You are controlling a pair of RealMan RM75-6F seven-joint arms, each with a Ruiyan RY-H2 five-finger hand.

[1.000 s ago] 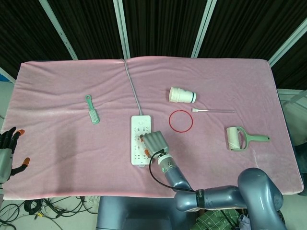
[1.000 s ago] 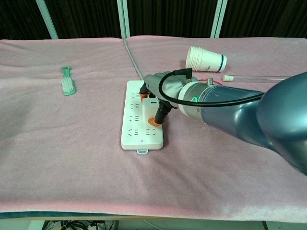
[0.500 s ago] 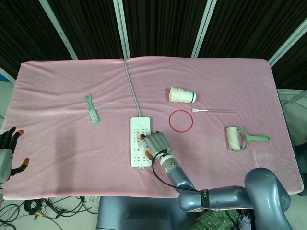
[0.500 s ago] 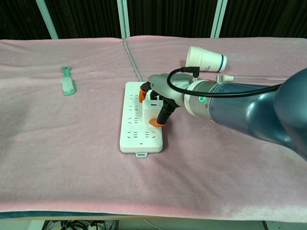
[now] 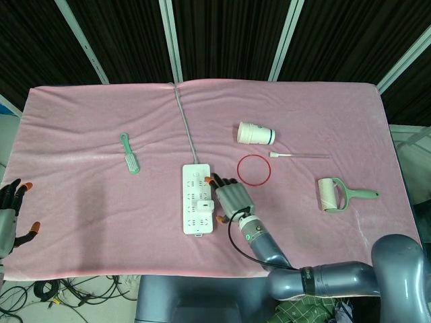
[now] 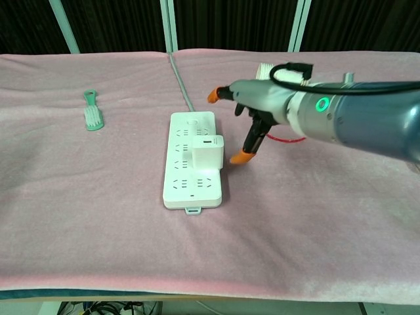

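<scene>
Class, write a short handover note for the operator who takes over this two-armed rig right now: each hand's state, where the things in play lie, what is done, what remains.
Right hand: open, fingers apart, holding nothing, just right of the power strip, not touching it.
Left hand: open, at the table's left edge, off the pink cloth.
White plug adapter: seated in the strip's right-hand sockets, standing upright.
Done: adapter plugged in and let go.
Left: nothing visible on the adapter; check it is fully seated and move the right arm away.
Nearby: red ring, paper cup, lint roller, green brush.
</scene>
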